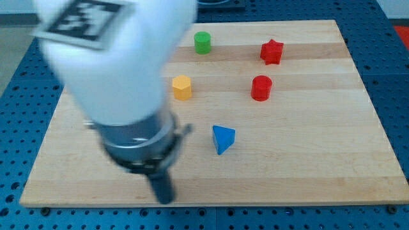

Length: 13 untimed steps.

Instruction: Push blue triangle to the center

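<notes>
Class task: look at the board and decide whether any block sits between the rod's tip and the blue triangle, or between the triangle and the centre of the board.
Nothing visible does. My tip is near the view's bottom edge, below-left of the blue triangle, with bare wood between them. The triangle lies just below centre; the yellow block and red cylinder stand off to either side.

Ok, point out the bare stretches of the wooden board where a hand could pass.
Bare wood runs along the view's right edge of the wooden board, beyond the red star block and red cylinder block, and across the bottom right below the blue triangle block. The left is crowded: the arm hides it, my tip near the bottom edge.
</notes>
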Each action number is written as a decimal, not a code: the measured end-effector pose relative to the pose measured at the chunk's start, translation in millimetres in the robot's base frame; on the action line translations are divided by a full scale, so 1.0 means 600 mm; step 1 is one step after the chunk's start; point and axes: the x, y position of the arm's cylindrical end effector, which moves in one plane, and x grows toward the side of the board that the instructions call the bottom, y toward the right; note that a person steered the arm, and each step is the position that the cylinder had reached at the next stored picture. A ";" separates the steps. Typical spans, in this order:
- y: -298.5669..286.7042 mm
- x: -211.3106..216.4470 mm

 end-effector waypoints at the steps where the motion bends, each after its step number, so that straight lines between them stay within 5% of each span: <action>1: 0.107 -0.036; 2: 0.149 -0.078; 4: -0.040 -0.088; 6: 0.039 -0.042; 8: 0.153 -0.112; 11: 0.070 -0.153; 13: 0.073 -0.284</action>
